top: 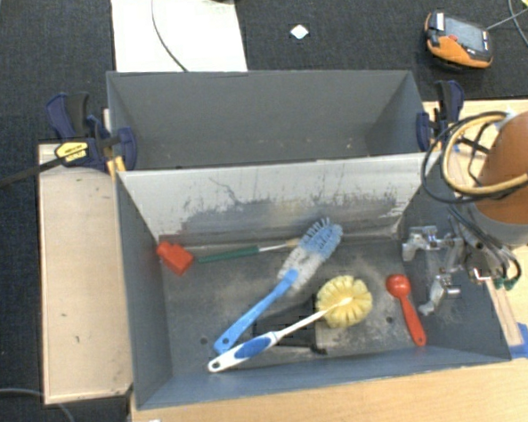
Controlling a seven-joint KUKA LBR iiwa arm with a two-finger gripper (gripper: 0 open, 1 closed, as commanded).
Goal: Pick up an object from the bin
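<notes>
One red plastic spoon (407, 306) is seen at the right of the grey metal bin (240, 118), just beside the gripper (433, 280); grip state cannot be told. Blue plastic brush (286, 280) is laid mid-bin.

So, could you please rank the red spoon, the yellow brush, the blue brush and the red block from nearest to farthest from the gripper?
1. Red spoon: just beside the gripper, at the view's right.
2. Yellow brush: middle of the bin floor.
3. Blue brush: left of centre.
4. Red block: far left, near the back wall.
</notes>
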